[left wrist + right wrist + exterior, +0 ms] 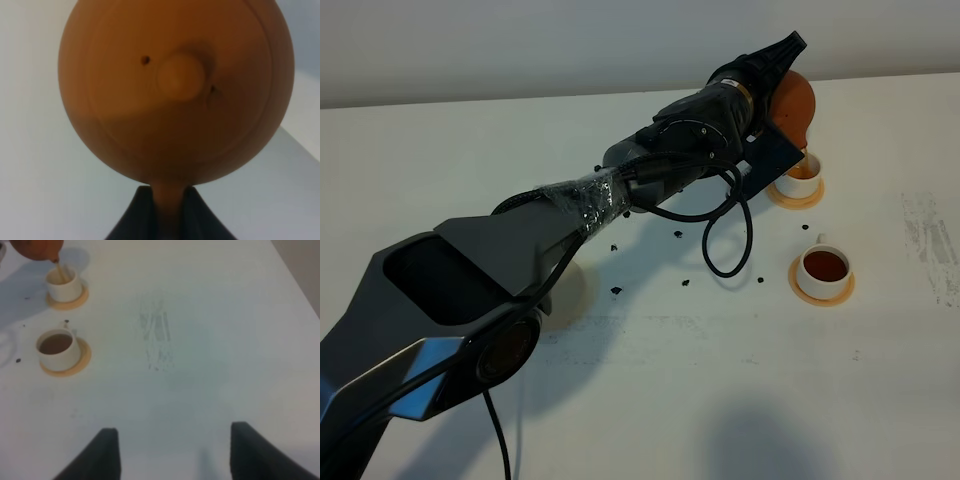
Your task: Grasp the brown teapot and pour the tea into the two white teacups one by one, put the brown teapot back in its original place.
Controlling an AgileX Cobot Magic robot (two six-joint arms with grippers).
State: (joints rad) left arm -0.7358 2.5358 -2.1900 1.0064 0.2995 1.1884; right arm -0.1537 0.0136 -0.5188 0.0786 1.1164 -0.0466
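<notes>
High cam first. Got the left hand [782, 52] clamped tight on the handle of the brown teapot [798, 100], holding it up off the white surface [650, 400] and tipped spout-down. Right under the teapot's spout: the first white teacup [803, 172] on its orange-tan coaster [794, 197]. Can't make out how full from up here. A bit nearer the camera than the teapot, and clear of it: the second teacup [823, 267] on a matching coaster [822, 291], filled with dark brown tea. Well back along the arm from the teapot: the cream disc [576, 285], half hidden under the arm. Also a scatter of black specks [618, 290] between disc and teapot.

Left wrist cam: pretty much wall-to-wall teapot, lid side facing the lens, round knob [181, 76] in the middle with a small hole next to it. Two dark fingers [132, 220] pinching the handle from both sides, no gap showing.

Right wrist cam: right hand [170, 450] spread wide, gripping nothing, well apart from the teapot. Teapot only partly in shot, with a thin brown stream [60, 272] running from the spout into the first cup. Some tan tea in there, level hard to judge. Second cup just beside it, brown tea close to the rim. Faint scuffed patch [157, 335] further out from the teapot.
</notes>
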